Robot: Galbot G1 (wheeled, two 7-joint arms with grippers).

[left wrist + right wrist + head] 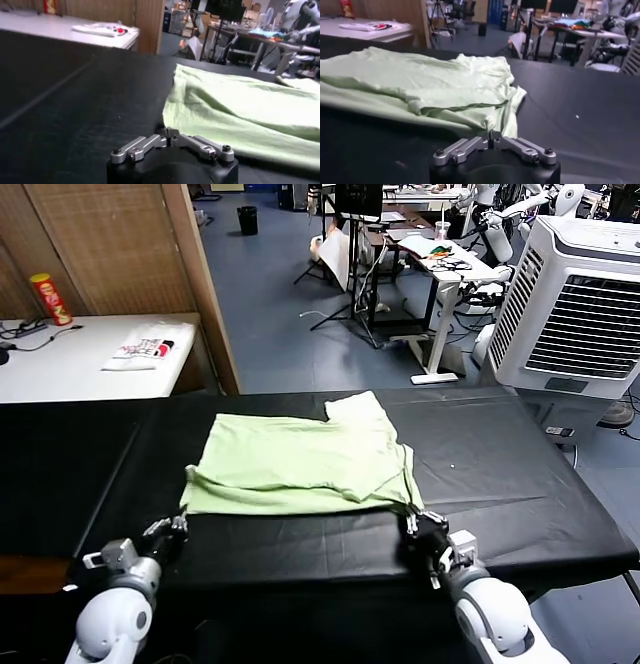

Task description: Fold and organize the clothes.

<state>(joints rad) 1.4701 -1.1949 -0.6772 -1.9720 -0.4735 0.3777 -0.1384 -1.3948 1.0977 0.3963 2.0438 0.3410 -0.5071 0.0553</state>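
Far-left side table: white top, beyond the black table. I see a red can standing at its far edge and a white flat item with red-and-black print lying near its right end.
Left gripper: at the near-left corner of the shirt, low over the black table. In my left wrist feed the fingers look drawn together at the centre with nothing between them; the fabric edge sits just beyond the tips. I can't confirm contact with the cloth.
Black table: dark cover, runs the full width in front of me; a few creases in the cover on the right side.
Shirt: pale lime-green, lying roughly centre on the black table, partly folded, with an upper layer lying over a lower one. One sleeve sticks out at the far right. The near edge runs almost straight between my two grippers. Wrinkled, not flat.
Right gripper: at the near-right corner of the shirt. Right wrist feed shows the fingers narrowed to the centre, with the bunched corner of fabric right at the tips. I can't tell if cloth is pinched.
Far right: large white cooler unit on the floor beyond the table, cluttered desks behind.
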